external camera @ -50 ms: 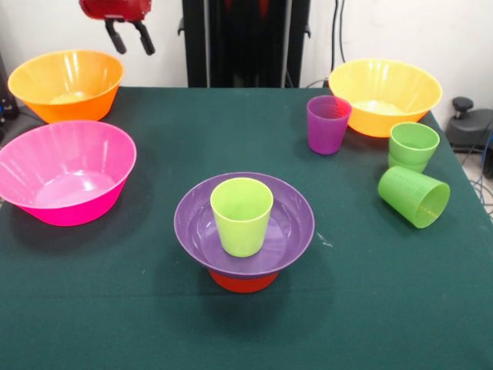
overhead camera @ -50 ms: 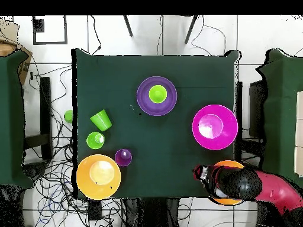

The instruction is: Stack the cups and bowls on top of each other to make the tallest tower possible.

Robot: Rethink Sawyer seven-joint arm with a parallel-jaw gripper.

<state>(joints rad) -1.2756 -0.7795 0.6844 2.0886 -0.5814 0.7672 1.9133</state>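
The tower stands mid-table: a yellow-green cup sits upright in a purple bowl, which rests on a small red bowl. A purple cup and a green cup stand upright. A second green cup lies on its side. A big pink bowl and two big orange-yellow bowls stand apart. My gripper hangs open and empty beside one orange-yellow bowl, far from the tower.
In the overhead view a small green round thing lies just off the table's left edge, among cables on the floor. Other green-covered tables flank this one on both sides.
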